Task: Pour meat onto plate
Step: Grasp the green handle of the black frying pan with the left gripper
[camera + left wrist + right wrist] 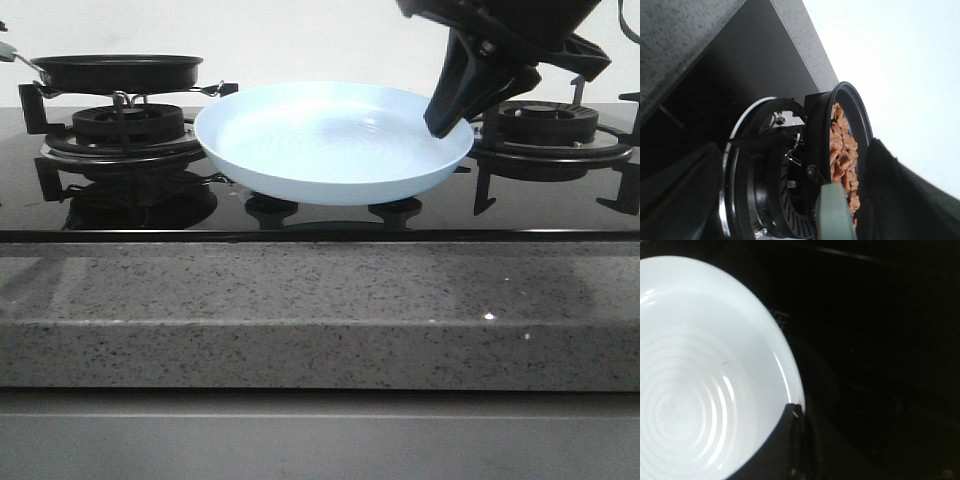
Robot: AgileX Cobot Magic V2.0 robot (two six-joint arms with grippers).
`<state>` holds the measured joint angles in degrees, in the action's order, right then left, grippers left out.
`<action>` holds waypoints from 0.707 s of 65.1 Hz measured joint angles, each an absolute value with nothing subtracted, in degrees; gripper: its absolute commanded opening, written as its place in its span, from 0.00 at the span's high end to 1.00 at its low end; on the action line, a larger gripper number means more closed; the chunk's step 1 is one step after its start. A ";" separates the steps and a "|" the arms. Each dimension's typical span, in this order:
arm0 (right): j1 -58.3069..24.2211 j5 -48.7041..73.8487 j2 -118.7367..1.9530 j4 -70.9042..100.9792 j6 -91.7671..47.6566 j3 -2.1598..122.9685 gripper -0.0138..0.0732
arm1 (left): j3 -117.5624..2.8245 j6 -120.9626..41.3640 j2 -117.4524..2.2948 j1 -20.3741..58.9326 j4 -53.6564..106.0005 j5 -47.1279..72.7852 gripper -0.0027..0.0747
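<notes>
The right arm's black fingers (452, 105) pinch the right rim of the round, shallow, pale blue ridged plate (330, 140), which is held up, tilted, between 2 burners above the glossy black stove (300, 222). The left arm's fingers (790, 220) seem closed on the green handle (832, 212) of the black frying pan (117, 70), though the wrist view is murky; the tan chips of meat (842, 152) are heaped inside it, on the left burner (125, 125).

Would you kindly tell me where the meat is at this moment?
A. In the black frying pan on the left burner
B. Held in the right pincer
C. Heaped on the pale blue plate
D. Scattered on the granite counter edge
A: the left wrist view shows the tan meat pieces lying inside the black frying pan, while the plate is bare in both the front and right wrist views.
</notes>
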<state>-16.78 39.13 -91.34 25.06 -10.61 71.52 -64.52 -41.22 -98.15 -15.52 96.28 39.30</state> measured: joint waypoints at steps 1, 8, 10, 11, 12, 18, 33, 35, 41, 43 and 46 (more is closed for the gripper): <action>-16.78 39.13 -91.34 25.06 -10.61 71.52 0.92 | -64.91 -41.34 -98.47 -15.52 96.63 39.77 0.23; -16.78 39.13 -91.34 25.10 -10.61 71.52 0.92 | -66.56 -41.34 -100.34 -15.52 97.39 42.48 0.23; -16.78 39.13 -91.34 25.10 -10.61 71.52 0.92 | -66.91 -41.44 -100.72 -15.52 97.52 42.68 0.23; -16.78 39.13 -91.34 25.10 -10.61 71.52 0.92 | -67.06 -41.44 -100.79 -15.52 97.63 42.77 0.23; -16.78 39.13 -91.34 25.10 -10.61 71.52 0.92 | -67.07 -41.44 -100.90 -15.52 97.62 42.77 0.23; -16.78 39.13 -91.34 25.19 -10.61 71.52 0.92 | -67.31 -41.44 -100.88 -15.52 98.34 42.92 0.24; -16.78 39.13 -91.34 25.19 -10.61 71.52 0.92 | -67.42 -41.55 -100.92 -15.52 98.34 42.97 0.50; -16.78 39.13 -91.34 25.19 -10.61 71.52 0.92 | -67.42 -41.55 -100.92 -15.52 98.34 42.97 0.53; -16.78 39.13 -91.34 25.19 -10.61 71.52 0.92 | -67.42 -41.55 -100.92 -15.52 98.46 43.70 0.66; -16.78 39.13 -91.34 25.19 -10.61 71.52 0.92 | -67.42 -41.55 -100.92 -15.52 98.46 43.91 0.70; -16.78 39.13 -91.34 25.19 -10.61 71.52 0.92 | -67.42 -41.55 -100.92 -15.52 98.46 44.05 0.74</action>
<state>-16.78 39.13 -91.34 25.19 -10.61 71.52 -67.42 -41.55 -100.92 -15.52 98.46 44.05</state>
